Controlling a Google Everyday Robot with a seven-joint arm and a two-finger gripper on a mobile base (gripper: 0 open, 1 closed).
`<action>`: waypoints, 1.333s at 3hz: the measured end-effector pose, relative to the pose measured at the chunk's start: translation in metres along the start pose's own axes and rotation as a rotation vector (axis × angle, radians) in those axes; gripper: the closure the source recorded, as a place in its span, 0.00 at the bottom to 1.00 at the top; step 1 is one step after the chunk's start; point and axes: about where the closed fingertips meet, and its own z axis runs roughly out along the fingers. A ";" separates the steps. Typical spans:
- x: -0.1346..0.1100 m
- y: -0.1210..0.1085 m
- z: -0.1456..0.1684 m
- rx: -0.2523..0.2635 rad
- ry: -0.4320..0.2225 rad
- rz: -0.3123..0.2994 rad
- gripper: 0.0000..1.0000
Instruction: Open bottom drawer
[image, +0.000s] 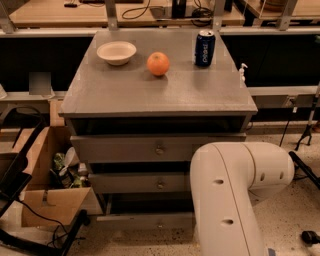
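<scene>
- Arm (232, 200) pose: elbow bent at the cabinet's (150, 95) lower right front; smooth, rounded white shell.
- I can't see the gripper: hidden behind that elbow, jaw state unknown.
- Task's bottom drawer (145, 220): slim flat grey wood front, lowest in the cabinet, right end behind the arm.

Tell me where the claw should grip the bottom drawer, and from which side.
Grip the bottom drawer at the middle of its slim front, coming straight from the front: the drawers above carry centre knobs; its own isn't discernible. The claw is out of view; only the white arm shows.
</scene>
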 end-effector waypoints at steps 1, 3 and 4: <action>-0.001 -0.004 0.001 0.020 -0.005 -0.006 0.00; 0.001 -0.030 -0.008 0.111 -0.002 -0.030 0.00; -0.003 -0.048 -0.006 0.138 -0.034 -0.056 0.00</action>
